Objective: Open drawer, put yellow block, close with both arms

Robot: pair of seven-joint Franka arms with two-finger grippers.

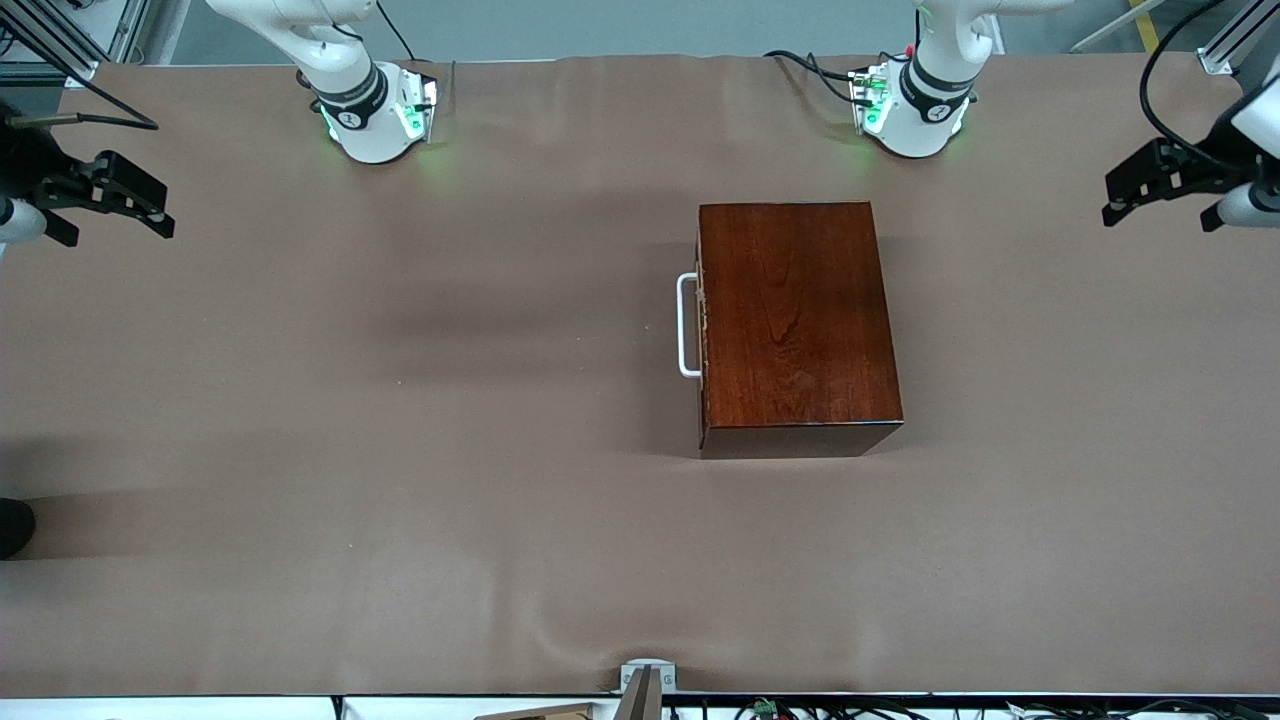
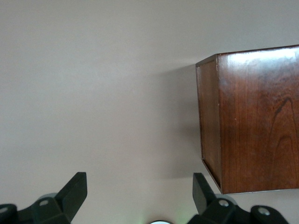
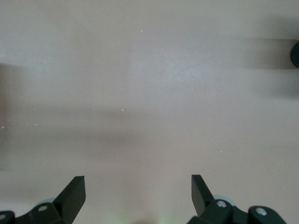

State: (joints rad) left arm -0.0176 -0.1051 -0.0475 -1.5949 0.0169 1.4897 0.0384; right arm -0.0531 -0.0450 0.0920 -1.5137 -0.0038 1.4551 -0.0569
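The mahogany box [image 1: 795, 320] stands mid-table, a little toward the left arm's end. Its drawer is shut, and the white loop handle [image 1: 688, 325] faces the right arm's end. The yellow block is out of view. My left gripper [image 1: 1160, 218] hangs open and empty over the table's edge at the left arm's end. In the left wrist view the left gripper [image 2: 140, 186] has only cloth between its fingers, with a corner of the box [image 2: 252, 121] off to one side. My right gripper [image 1: 115, 232] hangs open and empty at the right arm's end; the right wrist view shows the right gripper [image 3: 138, 186] over bare cloth.
Brown cloth [image 1: 400, 400] covers the whole table. The two arm bases [image 1: 375, 115] [image 1: 915, 110] glow green at the edge farthest from the front camera. A dark round object [image 1: 12, 525] sits at the right arm's end. A small metal bracket [image 1: 645, 680] marks the nearest edge.
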